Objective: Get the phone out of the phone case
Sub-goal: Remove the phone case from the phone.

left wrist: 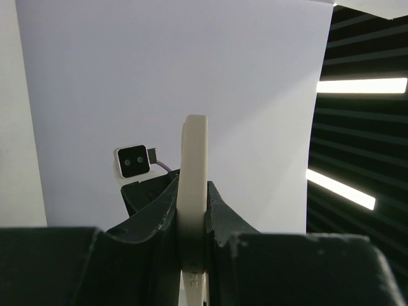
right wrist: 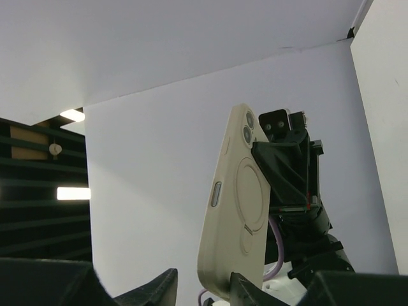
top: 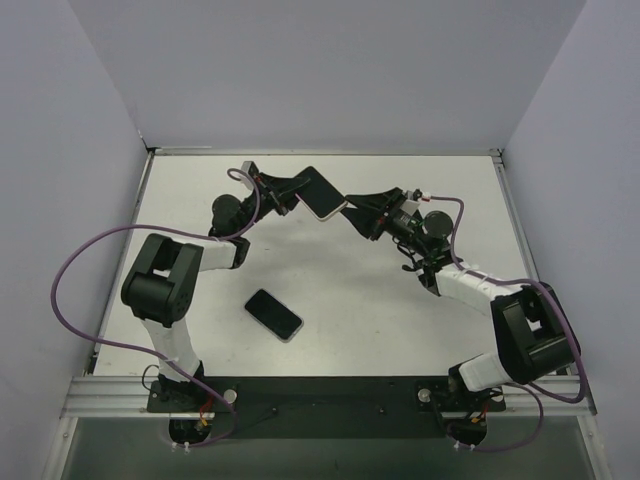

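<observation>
A cream phone case point(top: 322, 193) with a dark screen face showing in it is held in the air over the back of the table. My left gripper point(top: 290, 190) is shut on one end of it. The left wrist view shows the case point(left wrist: 193, 178) edge-on, pinched between both fingers point(left wrist: 159, 213). In the right wrist view the case's back point(right wrist: 239, 204) shows its ring mark and camera holes. My right gripper point(right wrist: 201, 290) is open, and the case's free corner sits between its fingers, close against the right fingertip point(right wrist: 245, 288). From above, the right gripper point(top: 352, 212) meets the case's end.
A second dark phone point(top: 275, 314) with a light rim lies flat on the white table point(top: 400, 320), nearer the arm bases. Grey walls enclose the table on three sides. Purple cables trail from both arms.
</observation>
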You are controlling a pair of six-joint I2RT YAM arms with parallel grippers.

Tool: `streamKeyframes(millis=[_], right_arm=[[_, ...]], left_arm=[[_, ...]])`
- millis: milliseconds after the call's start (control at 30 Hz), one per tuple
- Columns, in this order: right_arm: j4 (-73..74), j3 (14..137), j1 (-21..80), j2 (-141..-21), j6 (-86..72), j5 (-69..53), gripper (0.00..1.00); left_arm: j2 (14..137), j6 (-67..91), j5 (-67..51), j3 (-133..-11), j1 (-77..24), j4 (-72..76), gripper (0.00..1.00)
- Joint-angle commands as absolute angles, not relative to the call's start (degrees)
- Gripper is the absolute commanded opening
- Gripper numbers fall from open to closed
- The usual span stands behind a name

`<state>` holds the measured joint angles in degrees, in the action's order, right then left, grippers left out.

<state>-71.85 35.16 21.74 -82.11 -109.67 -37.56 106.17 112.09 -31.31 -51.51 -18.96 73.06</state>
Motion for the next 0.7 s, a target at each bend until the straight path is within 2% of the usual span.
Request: streamKeyframes(millis=[0,67,167,200,367,467,667], right_arm=[[-95.5,38.1,21.7,-83.2,-108.7,-39.7,0.31],[-95.6,37.8,21.7,-83.8,-108.5,-39.4,0.28],[-95.6,37.4,21.7,-84.6,-108.5,-38.7,0.18],[-95.6,37.2,21.6,-84.6,-108.5,-38.1,0.10],[-95.5,36.8,21.6,-84.6,-108.5,-36.1,0.08],[-95.4,35.8,21.7,-84.1,-110.3,-31.6,0.00],[-95.4,40.5,22.8,-84.2,-115.3,-21.8,0.00]], left_arm=[[104.1,112.2,-30.1,-55.2,-19.8,87.7,0.00],[104.3,112.4,-30.0,-55.4,-20.0,87.9,0.00],[104.2,112.5,-29.9,-55.4,-20.0,88.1,0.00],[104.2,112.5,-29.8,-55.4,-20.0,88.2,0.00],[104.2,112.9,-28.7,-55.0,-20.0,89.8,0.00],[104.2,112.9,-26.4,-54.8,-20.0,93.3,0.00],[102.4,109.1,-20.4,-56.9,-21.3,95.4,0.00]])
